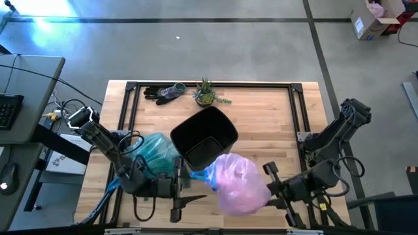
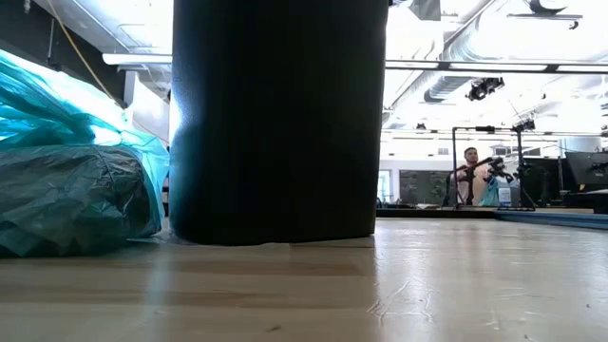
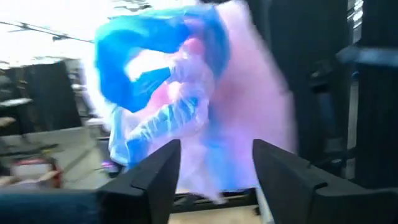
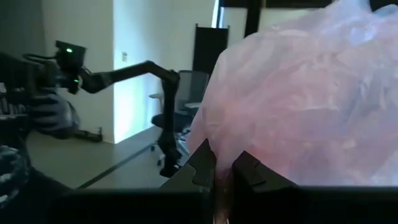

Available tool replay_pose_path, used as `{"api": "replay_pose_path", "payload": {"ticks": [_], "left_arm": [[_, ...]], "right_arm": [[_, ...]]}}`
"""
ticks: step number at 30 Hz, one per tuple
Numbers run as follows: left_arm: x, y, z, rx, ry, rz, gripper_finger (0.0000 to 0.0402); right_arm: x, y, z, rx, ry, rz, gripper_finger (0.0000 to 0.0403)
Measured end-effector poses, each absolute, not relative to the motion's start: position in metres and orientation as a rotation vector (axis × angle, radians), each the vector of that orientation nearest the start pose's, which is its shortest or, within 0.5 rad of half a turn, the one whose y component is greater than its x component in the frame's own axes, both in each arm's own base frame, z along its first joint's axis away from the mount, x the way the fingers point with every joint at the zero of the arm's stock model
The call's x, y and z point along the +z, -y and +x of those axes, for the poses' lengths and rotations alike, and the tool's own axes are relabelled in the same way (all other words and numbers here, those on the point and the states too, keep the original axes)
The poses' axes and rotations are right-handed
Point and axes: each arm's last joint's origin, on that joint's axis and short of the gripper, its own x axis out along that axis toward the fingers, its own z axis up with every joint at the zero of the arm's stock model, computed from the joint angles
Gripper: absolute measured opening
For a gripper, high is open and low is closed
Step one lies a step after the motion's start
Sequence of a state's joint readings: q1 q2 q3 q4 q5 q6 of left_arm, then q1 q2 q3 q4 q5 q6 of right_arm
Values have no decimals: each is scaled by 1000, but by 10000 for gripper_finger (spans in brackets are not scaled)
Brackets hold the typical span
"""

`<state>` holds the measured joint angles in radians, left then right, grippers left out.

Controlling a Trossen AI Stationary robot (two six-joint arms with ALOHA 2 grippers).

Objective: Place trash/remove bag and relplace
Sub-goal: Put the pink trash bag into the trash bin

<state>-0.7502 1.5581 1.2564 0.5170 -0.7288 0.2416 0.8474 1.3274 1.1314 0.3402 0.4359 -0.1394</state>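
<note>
Teal bag [image 1: 155, 151]: crumpled on the table's left side, just beside the black bin [image 1: 204, 136]; in the low view it lies against the bin's left.
Left gripper [image 1: 191, 198]: near the table's front edge, fingers spread apart, nothing between them; the pink bag's blue tie [image 3: 155, 112] hangs just ahead of it.
Black bin: upright at mid-table, seemingly unlined, though its inside is dark.
Pink bag [image 1: 240, 183]: bulging, front of the bin, between the two grippers.
Right gripper [image 4: 222, 171]: at the front right, fingers pressed together, pinching the pink bag's film.
Gloves [image 1: 163, 93], plant [image 1: 206, 93]: far edge.
</note>
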Motion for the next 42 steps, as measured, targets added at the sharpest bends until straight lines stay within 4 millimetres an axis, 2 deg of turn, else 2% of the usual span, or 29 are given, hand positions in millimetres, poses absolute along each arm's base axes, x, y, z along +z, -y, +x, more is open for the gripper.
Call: {"api": "replay_pose_path", "payload": {"ticks": [5, 9, 12, 19, 29, 33, 36, 39, 40, 42], "left_arm": [[371, 233, 267, 68, 144, 238, 234], [371, 236, 263, 126, 120, 320, 256], [371, 236, 264, 80, 134, 339, 260], [366, 219, 281, 79, 104, 294, 260], [371, 195, 300, 57, 160, 244, 254], [373, 192, 301, 54, 179, 280, 207], [374, 193, 301, 11, 193, 314, 135], [374, 196, 300, -24, 205, 358, 44], [374, 197, 299, -26, 206, 375, 23], [375, 199, 297, -15, 204, 404, 12]], "right_arm": [[389, -223, 209, 433, 152, -48, 0], [389, -223, 209, 433, 151, -49, 0], [390, -221, 211, 427, 153, -48, 0], [390, -213, 221, 428, 162, -20, 0], [370, -212, 249, 456, 98, 21, 0], [366, -211, 255, 480, 78, 40, 0], [364, -211, 256, 480, 69, 36, 0], [363, -211, 256, 476, 55, 32, 0], [362, -211, 256, 472, 47, 31, 0], [360, -211, 256, 457, 25, 42, 0]]}}
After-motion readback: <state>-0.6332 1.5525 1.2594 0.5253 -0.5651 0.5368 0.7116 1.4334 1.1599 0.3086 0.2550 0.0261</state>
